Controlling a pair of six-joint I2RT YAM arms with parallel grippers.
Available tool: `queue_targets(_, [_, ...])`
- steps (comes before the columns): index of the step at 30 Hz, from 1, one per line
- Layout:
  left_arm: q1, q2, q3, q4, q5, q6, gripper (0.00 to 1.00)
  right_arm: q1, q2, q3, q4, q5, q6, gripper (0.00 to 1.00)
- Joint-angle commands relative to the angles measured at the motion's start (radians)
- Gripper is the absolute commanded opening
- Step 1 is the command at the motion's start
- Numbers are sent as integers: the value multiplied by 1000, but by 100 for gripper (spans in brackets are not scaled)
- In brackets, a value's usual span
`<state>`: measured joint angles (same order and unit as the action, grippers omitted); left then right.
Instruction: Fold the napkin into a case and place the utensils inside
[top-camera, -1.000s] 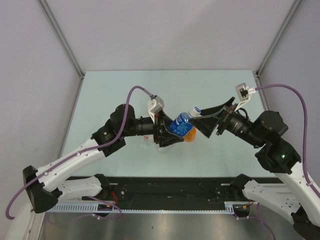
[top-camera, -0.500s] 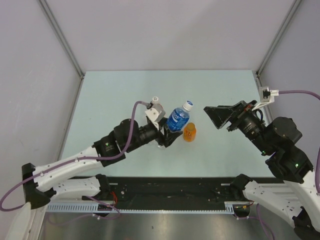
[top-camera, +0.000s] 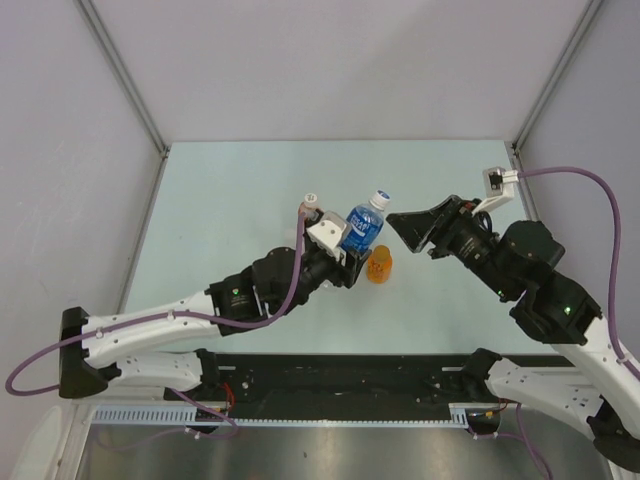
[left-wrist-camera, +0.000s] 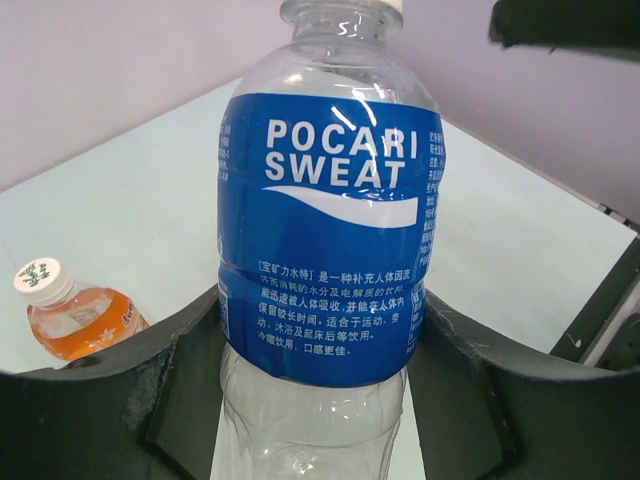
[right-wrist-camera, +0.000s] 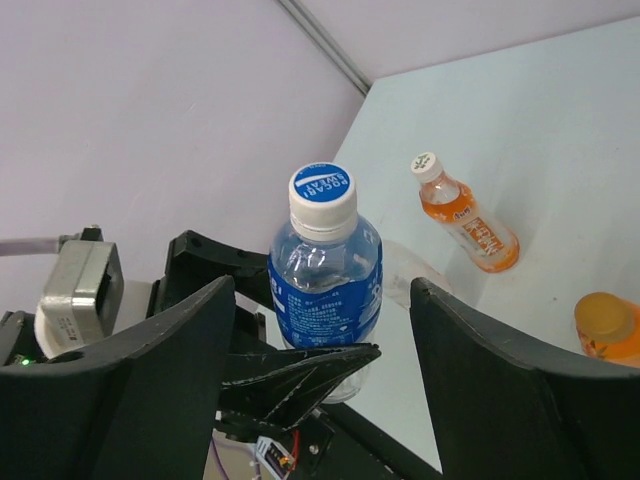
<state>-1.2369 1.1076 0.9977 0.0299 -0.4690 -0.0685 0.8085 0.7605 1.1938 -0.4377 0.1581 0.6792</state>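
No napkin or utensils show in any view. My left gripper (top-camera: 347, 262) is shut on a clear bottle with a blue Pocari Sweat label (top-camera: 363, 229) and a white cap, and holds it upright above the table. In the left wrist view the two fingers press the bottle (left-wrist-camera: 330, 200) at the label's lower edge, around the left gripper (left-wrist-camera: 320, 400). My right gripper (top-camera: 408, 228) is open and empty just right of the bottle's cap. In the right wrist view the bottle (right-wrist-camera: 325, 270) stands beyond the wide gap of the right gripper (right-wrist-camera: 322, 300).
A small orange drink bottle with a white cap (right-wrist-camera: 465, 225) stands on the pale green table (top-camera: 220, 200); it also shows in the left wrist view (left-wrist-camera: 75, 315). Another orange bottle (top-camera: 379, 266) stands under the held bottle. Grey walls close in the table on three sides.
The right gripper left the bottle's cap, drew back to the right, then came back partway toward it. The left arm shifted and turned the held bottle more upright.
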Motion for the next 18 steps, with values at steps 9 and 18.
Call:
queue_targets(9, [-73,11,45,59,-97,59,0,123,48,26,76,166,-46,73])
queue_targets(18, [-91,-29,-1,100,-85,64,0,124,48,6,134,207,-47,65])
